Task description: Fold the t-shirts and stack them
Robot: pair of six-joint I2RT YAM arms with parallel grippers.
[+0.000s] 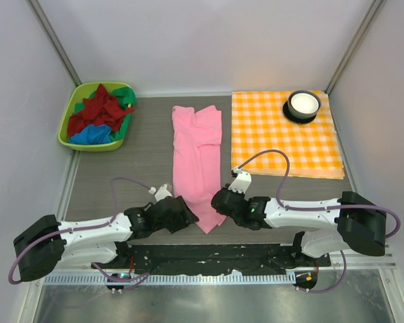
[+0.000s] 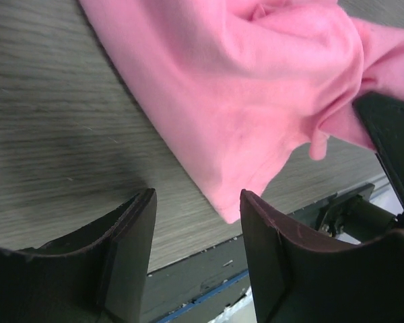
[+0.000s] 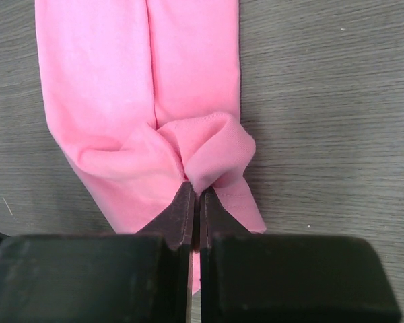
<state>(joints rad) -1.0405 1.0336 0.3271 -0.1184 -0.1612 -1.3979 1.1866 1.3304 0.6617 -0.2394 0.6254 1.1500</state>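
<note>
The light pink t-shirt [image 1: 197, 158] lies folded into a long strip down the middle of the table. My right gripper [image 1: 219, 199] is shut on a bunched fold of its near end [image 3: 212, 151]. My left gripper [image 1: 186, 214] is open and empty beside the strip's near left corner [image 2: 229, 134], jaws apart over the table edge. The dark red [image 1: 97, 108], green [image 1: 124, 94] and bright blue [image 1: 91, 134] t-shirts sit crumpled in the green bin [image 1: 65, 127] at the back left.
An orange-and-white checked cloth [image 1: 276, 145] lies at the back right with a white bowl [image 1: 303, 103] on a dark coaster. The table's near edge and the black base rail [image 1: 209, 254] run just on the near side of both grippers.
</note>
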